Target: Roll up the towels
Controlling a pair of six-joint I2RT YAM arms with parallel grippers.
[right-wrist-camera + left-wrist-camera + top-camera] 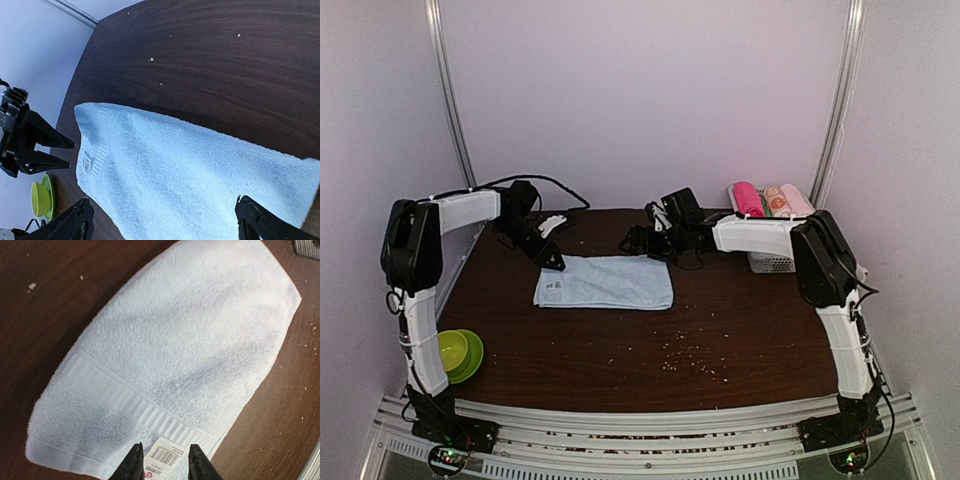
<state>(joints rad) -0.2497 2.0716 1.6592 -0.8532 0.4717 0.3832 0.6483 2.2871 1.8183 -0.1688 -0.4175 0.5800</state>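
A pale light blue towel (605, 282) lies flat and unrolled on the dark table, its white barcode tag (165, 454) at its left end. My left gripper (554, 260) hovers just over that tagged end. Its black fingertips (134, 462) stand apart with the tag showing between them and nothing pinched. At the towel's far right corner my right gripper (638, 240) is wide open, and in its wrist view the right gripper (165, 222) spans the towel (200, 175) without gripping it. A magenta-pink towel (748, 198) sits rolled in the basket at the back right.
A white basket (770, 262) at the back right holds other small rolls. A green bowl (453, 350) sits at the table's left front edge. Crumbs (685, 355) are scattered on the wood in front of the towel. Walls close in on both sides.
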